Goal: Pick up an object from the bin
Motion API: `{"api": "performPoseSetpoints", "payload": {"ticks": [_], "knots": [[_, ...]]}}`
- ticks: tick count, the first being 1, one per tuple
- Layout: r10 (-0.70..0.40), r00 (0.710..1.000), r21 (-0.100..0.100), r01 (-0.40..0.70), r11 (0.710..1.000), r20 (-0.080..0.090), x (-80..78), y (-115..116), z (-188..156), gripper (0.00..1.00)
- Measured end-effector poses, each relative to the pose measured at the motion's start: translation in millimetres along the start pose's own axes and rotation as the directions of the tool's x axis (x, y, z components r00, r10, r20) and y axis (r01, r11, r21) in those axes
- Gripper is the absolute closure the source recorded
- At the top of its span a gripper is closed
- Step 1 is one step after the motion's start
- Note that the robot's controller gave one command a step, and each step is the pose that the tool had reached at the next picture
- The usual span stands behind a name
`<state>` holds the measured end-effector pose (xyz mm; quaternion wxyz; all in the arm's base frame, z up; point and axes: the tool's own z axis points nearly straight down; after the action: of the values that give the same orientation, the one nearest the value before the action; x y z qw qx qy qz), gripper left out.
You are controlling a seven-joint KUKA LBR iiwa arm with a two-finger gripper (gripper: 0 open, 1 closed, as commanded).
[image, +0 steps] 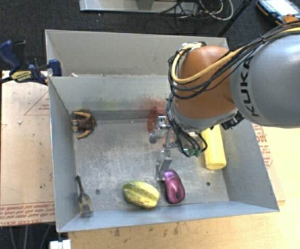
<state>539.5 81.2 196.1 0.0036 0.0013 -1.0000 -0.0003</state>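
The pincer (164,171) is seen low in the bin (62,149), just by the back end of a purple egg-shaped thing (174,187). Whether it is open or closed cannot be told. The purple thing is laid near the front wall, its long side running from back to front, tipped a little sideways. Being round, it could be pushed away and rolled into the yellow-green lump (140,195) just beside it.

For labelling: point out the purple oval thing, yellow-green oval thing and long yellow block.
purple oval thing (174,188): camera view, its middle.
yellow-green oval thing (140,194): camera view, its middle.
long yellow block (215,152): camera view, lower half.
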Motion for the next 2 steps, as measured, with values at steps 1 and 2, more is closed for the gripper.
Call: {"api": "performPoseSetpoints", "payload": {"ticks": [1,2], "knots": [[0.002,1.000,-0.001,-0.002,1.000,0.008,-1.7,-0.5,-3.8,0.00],[0.035,0.999,-0.002,-0.035,0.999,0.011,21.8,9.9,58.8,0.00]]}}
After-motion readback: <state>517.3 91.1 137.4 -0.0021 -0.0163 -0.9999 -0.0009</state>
